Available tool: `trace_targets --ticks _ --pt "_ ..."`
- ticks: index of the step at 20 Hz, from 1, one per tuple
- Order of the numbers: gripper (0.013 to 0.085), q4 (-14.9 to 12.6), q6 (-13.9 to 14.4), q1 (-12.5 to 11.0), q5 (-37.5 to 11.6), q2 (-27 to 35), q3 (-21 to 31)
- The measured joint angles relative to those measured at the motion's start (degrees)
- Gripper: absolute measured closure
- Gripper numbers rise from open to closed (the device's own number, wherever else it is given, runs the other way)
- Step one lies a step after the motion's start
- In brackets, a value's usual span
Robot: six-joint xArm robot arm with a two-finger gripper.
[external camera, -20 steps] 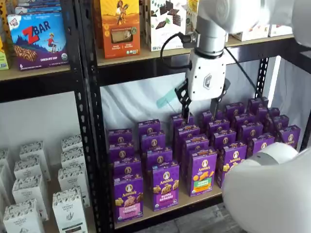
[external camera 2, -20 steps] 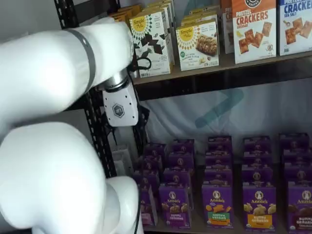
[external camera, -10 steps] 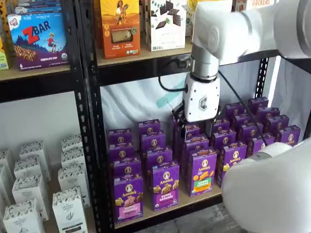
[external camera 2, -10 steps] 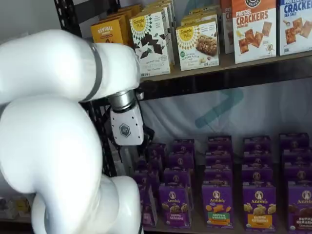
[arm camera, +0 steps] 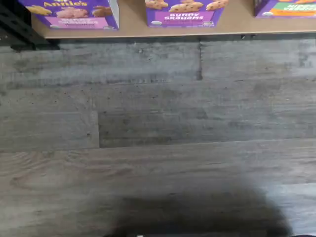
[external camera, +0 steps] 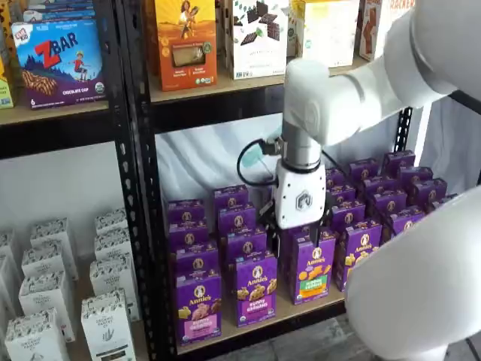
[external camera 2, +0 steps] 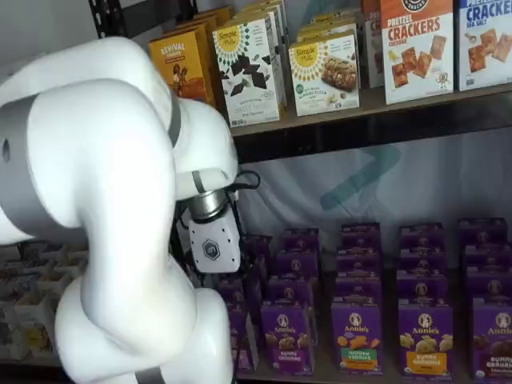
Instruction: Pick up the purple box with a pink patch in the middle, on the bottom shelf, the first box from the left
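Purple box (external camera: 198, 307) is seated upright at the front edge of the bottom shelf (external camera: 264, 326), pink label facing out. It heads the end row, so one flank is left free next to the black upright (external camera: 147, 226). The other flank is crowded by a Bunny Grahams box (external camera: 255, 288) just beside the purple box. More purple cartons are lined up directly behind the purple box. A grip from above or from the front is therefore judged easier than one from the side.

Gripper (external camera: 298, 229) is hung from above, up and well off to the Bunny Grahams side of the purple box, over the floor in front of the shelf. Its white body is pointed down. Only dark finger stubs are seen at either side of the body, so the fingers are taken as spread wide. Nothing is seen pinched between them, and no box is touched.

In the wrist view only grey floor planks (arm camera: 158, 138) are framed, with the lower part of the purple box (arm camera: 74, 10) at the frame edge and the shelf board (arm camera: 133, 22) under it. The camera is thus aimed in front of the purple box, not at it.

Judgement: approach phase, alignment not yet done. A sideways shift towards the purple box is needed before any descent. Risk: the neighbour box could be clipped by the wide-set fingers.
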Motion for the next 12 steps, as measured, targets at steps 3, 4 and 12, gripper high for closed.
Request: trace_targets --ticks 3,4,12 --pt "0.013 1.7 -0.5 0.6 -3.8 4.6 0.5" --pt "0.013 2.2 -0.6 0.9 -5.5 6.4 0.8" --pt "0.013 5.2 -0.6 3.6 -14.9 18.9 0.1"
